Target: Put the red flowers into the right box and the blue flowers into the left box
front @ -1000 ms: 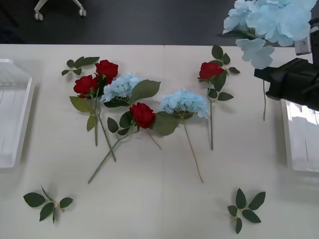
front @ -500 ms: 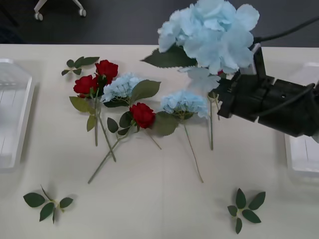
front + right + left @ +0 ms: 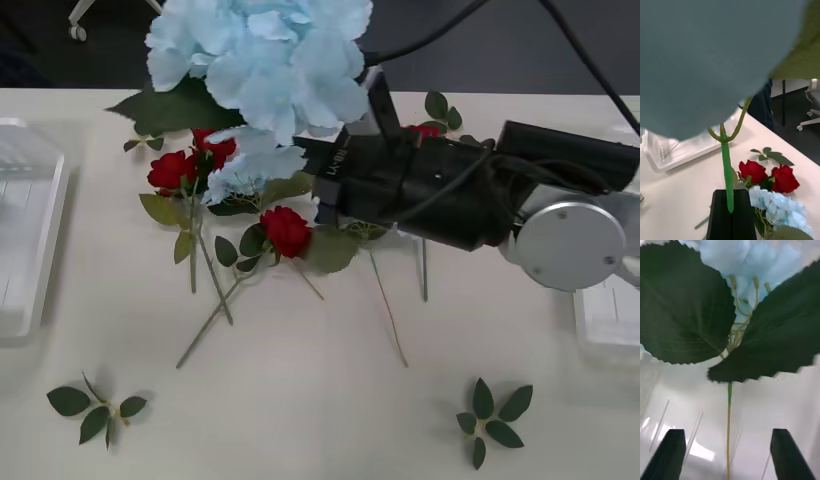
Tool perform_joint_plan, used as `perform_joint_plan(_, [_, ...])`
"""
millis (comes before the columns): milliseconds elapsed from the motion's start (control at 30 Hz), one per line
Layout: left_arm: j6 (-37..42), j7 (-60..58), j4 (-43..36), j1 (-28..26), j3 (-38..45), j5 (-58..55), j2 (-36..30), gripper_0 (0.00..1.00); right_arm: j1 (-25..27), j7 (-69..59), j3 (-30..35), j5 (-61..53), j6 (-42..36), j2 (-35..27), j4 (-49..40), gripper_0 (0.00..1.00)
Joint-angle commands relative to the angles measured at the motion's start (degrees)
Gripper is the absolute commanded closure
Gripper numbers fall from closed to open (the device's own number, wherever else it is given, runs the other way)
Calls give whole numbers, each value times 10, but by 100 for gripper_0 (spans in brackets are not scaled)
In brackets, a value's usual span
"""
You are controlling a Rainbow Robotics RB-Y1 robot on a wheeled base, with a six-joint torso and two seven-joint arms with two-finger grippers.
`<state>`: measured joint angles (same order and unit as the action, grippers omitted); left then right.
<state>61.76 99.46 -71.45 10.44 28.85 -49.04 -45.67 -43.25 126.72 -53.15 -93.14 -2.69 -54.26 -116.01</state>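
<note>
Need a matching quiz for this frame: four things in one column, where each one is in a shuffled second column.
Things
1. pale-blue fluffy artificial flower
2. deep-red artificial rose on a green stem
3. white plastic box
4. loose green five-leaf sprig

Places
A. at the table's left edge
B. lying mid-table
C. near edge of the table, right side
D. off the table, stem pinched in the shut right gripper

Pairs: 1-D, 2-B, 3-A, 4-C.

The left gripper is opening.
</note>
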Motion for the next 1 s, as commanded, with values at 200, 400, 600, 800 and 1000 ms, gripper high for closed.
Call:
perform_joint_plan(200, [145,30,-113,-1,57,-39,-13,0,-92,25,-37,7,18,136,101,100])
perform_joint_plan(400, [175,37,-193,-41,60,-164,-11,0,-122,29,-42,13,18,168,130,100])
perform_joint_plan(600, [177,135,-216,-60,63,-254,18,0,-133,26,-46,11,18,179,124,100])
perform_joint_plan(800, [219,298,-217,-60,85,-332,88,0,-134,25,-46,10,18,181,115,100])
perform_joint_plan(1000, [258,434,-217,-55,91,-382,156,0,-134,24,-51,8,18,176,103,100])
